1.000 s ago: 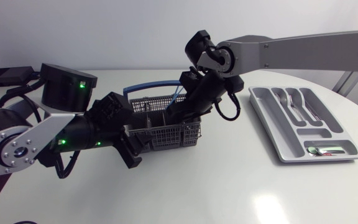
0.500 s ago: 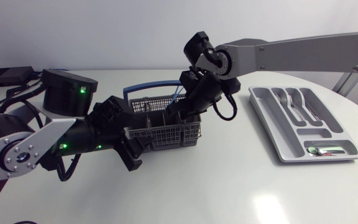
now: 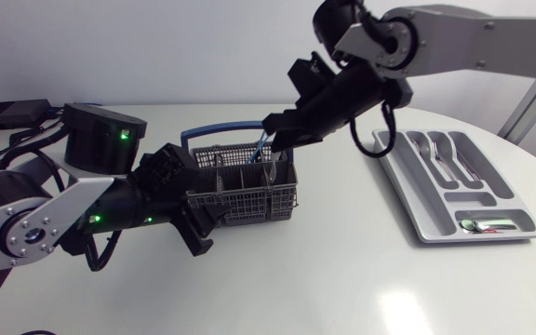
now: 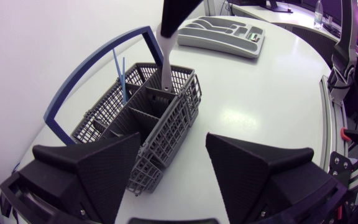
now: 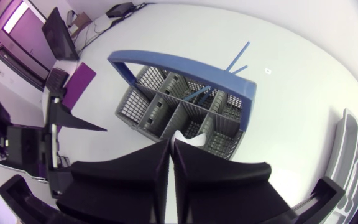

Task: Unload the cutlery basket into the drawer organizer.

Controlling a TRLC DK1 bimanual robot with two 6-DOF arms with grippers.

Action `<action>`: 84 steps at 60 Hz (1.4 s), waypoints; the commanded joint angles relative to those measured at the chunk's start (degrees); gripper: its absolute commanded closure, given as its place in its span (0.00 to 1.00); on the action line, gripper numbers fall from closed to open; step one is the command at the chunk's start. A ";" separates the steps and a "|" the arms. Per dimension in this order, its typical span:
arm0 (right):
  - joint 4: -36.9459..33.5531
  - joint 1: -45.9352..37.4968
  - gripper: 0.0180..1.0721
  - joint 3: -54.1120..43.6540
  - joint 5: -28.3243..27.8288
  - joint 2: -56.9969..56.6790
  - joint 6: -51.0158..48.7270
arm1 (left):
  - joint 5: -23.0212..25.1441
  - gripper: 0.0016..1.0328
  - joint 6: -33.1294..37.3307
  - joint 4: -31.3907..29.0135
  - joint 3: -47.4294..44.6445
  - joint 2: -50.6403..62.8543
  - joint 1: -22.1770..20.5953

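Observation:
The grey cutlery basket [image 3: 249, 195] with a blue handle stands mid-table. My right gripper [image 3: 275, 141] hangs above its right end, shut on a pale piece of cutlery [image 3: 273, 167]. The piece's lower end still dips into a basket compartment. The left wrist view shows that piece [image 4: 165, 56] coming straight down into the basket [image 4: 166, 124]. In the right wrist view its tip [image 5: 184, 138] peeks out between the pressed fingers [image 5: 142, 168]. My left gripper [image 4: 174, 142] stands open astride the basket's near corner, one finger well clear of the mesh. The grey organizer [image 3: 394, 172] lies to the right.
Two thin blue sticks [image 4: 118, 74] lean in the basket's rear compartment. The organizer holds spoons and forks [image 3: 445, 158] in its long slots and a small item [image 3: 487, 223] in its end slot. Bare white table lies in front of the basket and the organizer.
My right gripper has shut on the piece of cutlery inside the basket and risen straight up with it. The left arm has hardly moved.

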 commanded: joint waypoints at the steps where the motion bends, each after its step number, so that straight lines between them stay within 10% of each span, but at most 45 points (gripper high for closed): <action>1: -2.09 -1.70 0.95 -1.42 -2.10 -4.05 0.15 | 0.34 0.28 1.47 -0.06 -1.24 -0.33 -0.55; 19: -9.47 -10.67 0.95 -7.49 -7.28 -16.35 -3.11 | 0.34 0.28 0.94 -0.76 -0.36 0.02 -0.47; 38: -13.69 -30.62 0.95 -19.35 1.59 -22.59 -16.73 | 0.34 0.28 0.68 -2.26 0.51 0.81 0.68; 84: 17.25 -59.36 0.95 -32.36 22.07 -10.02 -34.22 | 0.51 0.28 0.33 -4.45 0.25 -0.68 1.56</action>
